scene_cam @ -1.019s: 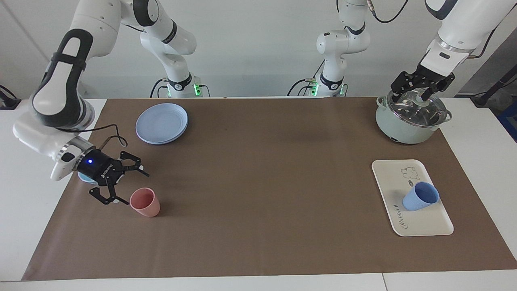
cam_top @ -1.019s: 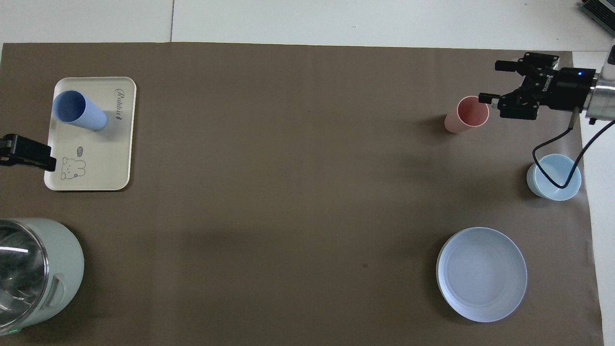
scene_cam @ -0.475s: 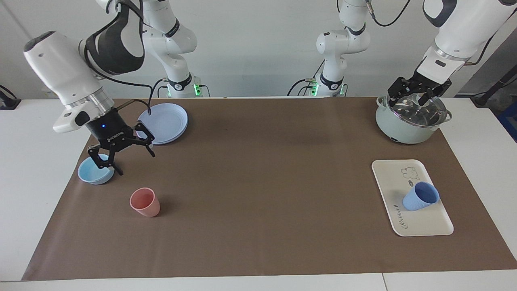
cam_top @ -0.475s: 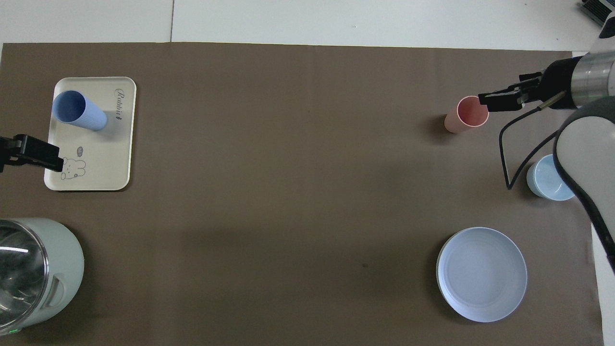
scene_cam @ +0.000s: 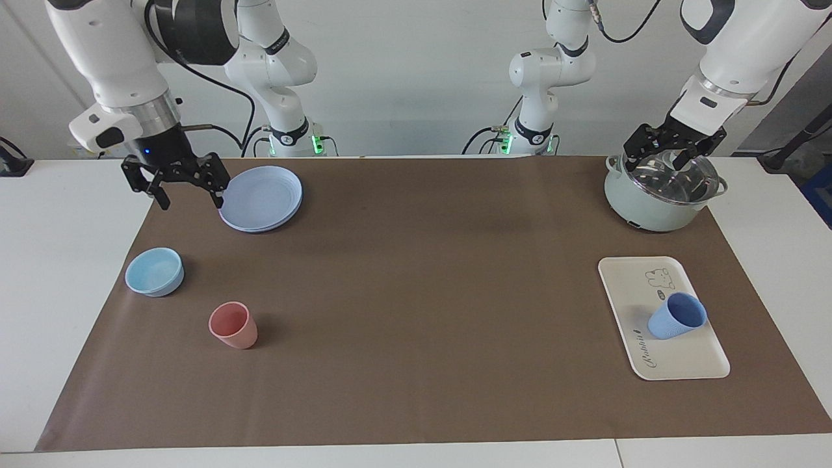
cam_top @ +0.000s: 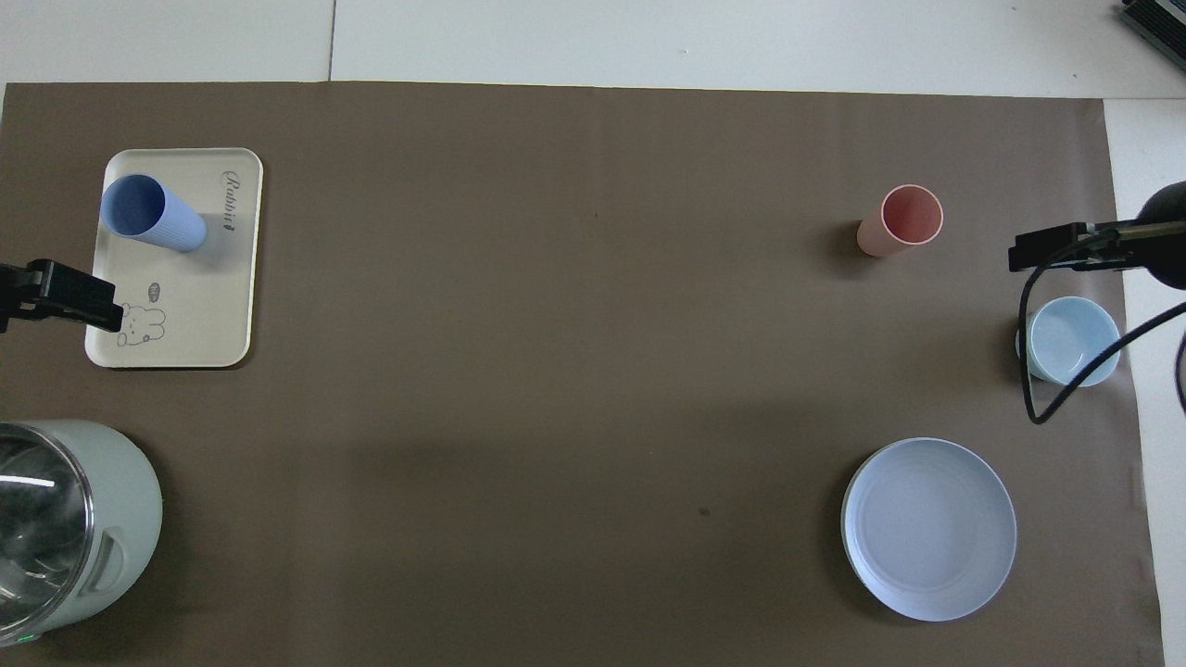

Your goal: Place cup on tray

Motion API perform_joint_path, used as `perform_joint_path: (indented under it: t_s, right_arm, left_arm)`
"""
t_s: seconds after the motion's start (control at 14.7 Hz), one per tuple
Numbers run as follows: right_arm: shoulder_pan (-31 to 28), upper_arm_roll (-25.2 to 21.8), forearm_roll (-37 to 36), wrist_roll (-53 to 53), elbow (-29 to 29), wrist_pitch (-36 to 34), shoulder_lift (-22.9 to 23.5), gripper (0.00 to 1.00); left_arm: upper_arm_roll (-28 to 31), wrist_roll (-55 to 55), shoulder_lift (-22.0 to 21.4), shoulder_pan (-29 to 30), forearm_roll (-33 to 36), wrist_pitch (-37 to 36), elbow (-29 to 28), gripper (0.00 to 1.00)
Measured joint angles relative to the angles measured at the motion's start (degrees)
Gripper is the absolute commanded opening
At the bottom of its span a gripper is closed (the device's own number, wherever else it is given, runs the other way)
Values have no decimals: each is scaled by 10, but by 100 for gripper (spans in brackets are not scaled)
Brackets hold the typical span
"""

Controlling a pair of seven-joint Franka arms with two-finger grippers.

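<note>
Cup (scene_cam: 676,316) upright on tray (scene_cam: 624,286); left gripper (scene_cam: 663,153) over pot (scene_cam: 650,201), both jaws open, empty.

Two cups: blue cup (scene_cam: 676,316), pink cup (scene_cam: 233,325). One tray (scene_cam: 624,286), one bowl (scene_cam: 155,272), one plate (scene_cam: 261,197), one lidded pot (scene_cam: 662,190).

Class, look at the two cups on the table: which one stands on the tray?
The blue cup stands on the cream tray, toward the left arm's end. The pink cup stands on the bare brown mat.
</note>
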Motion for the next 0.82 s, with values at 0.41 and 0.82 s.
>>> perform_joint_path:
  t_s: [0.41,0.82]
  right_arm:
    - [-12,-14,0,11,14,-113,-44,100]
    - [-7,-6,-3,11,14,-112,-35,100]
  left_arm:
    - [0,0,0,0,0,0,0,100]
    - [0,0,0,0,0,0,0,100]
